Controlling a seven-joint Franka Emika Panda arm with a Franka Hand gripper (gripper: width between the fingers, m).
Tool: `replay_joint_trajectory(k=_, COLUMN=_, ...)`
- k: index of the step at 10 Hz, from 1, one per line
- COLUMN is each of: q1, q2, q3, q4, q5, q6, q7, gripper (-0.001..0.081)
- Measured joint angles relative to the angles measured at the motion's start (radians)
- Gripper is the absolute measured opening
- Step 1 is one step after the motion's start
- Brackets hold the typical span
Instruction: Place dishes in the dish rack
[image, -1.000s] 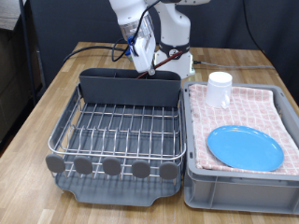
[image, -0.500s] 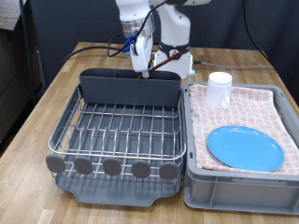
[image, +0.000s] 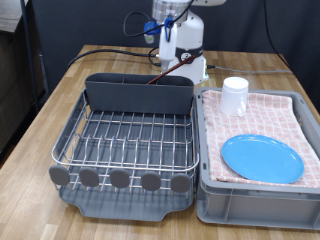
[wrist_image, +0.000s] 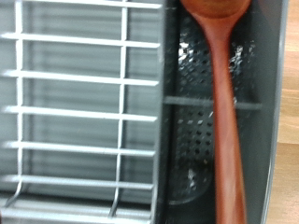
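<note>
Lying in rack (image: 125, 140) trough (wrist_image: 220, 140): spoon (wrist_image: 224, 103). Plate (image: 262, 158), cup (image: 235, 96) not yet racked. Claw (image: 168, 35) high above; opening unclear.

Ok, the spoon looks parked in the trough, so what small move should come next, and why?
Probably swing the jaws toward the white cup in the cloth-lined tub. The wooden spoon lies in the rack's trough, the jaws hang high above that trough, and the cup and blue plate are not yet racked. The cup looks nearer.
</note>
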Motion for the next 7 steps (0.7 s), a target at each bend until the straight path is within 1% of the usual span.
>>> replay_joint_trajectory(k=1, q1=0.021, q2=-0.020, q3=0.027, q4=0.014, q5=-0.003, q6=-0.026, q7=-0.023, gripper=0.0800)
replay_joint_trajectory(k=3, q1=0.083, q2=-0.034, q3=0.070, q4=0.051, q5=-0.006, q6=-0.083, q7=-0.103, gripper=0.0802)
replay_joint_trajectory(k=5, q1=0.154, q2=-0.034, q3=0.101, q4=0.081, q5=-0.015, q6=-0.097, q7=-0.225, gripper=0.0802)
replay_joint_trajectory(k=6, q1=0.172, q2=-0.033, q3=0.132, q4=0.098, q5=-0.021, q6=-0.113, q7=-0.232, gripper=0.0802)
replay_joint_trajectory(k=7, q1=0.172, q2=-0.033, q3=0.158, q4=0.111, q5=-0.035, q6=-0.136, q7=-0.229, gripper=0.0802)
